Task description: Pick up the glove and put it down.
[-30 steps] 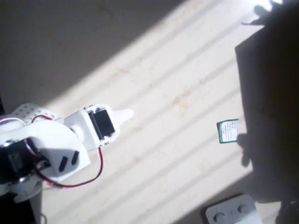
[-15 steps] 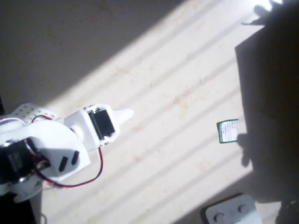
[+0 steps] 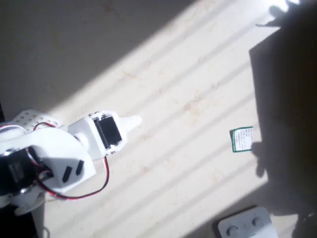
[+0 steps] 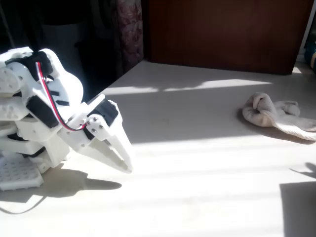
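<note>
Card's (image 3: 241, 139) print is too small to read.

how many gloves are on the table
1. The glove lies crumpled at the table's far right in the fixed view, well away from the claw.

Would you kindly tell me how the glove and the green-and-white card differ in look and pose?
The glove is cream, soft and crumpled into wrinkly folds; the green-and-white card is flat, stiff-looking and printed. The glove bulges up from the table; the card lies flush on it. Both rest apart from the gripper, untouched.
</note>
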Robot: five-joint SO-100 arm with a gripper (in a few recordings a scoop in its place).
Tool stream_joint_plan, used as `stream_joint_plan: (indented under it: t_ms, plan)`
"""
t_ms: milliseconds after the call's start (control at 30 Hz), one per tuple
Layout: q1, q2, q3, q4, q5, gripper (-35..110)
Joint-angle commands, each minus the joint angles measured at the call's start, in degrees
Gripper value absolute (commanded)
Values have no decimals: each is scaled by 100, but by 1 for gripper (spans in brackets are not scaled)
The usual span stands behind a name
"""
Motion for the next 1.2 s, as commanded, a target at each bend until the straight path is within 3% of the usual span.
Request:
stream_joint_plan:
  t_ms: [0,367,700,1167]
  plan:
    - [-44,26,-79,-53,0,0]
    - [9,35,-167,-62,53,1]
    - [18,-325,-1494,-62,53,1]
    - [-316,-5801,-6706,-70,-18,1]
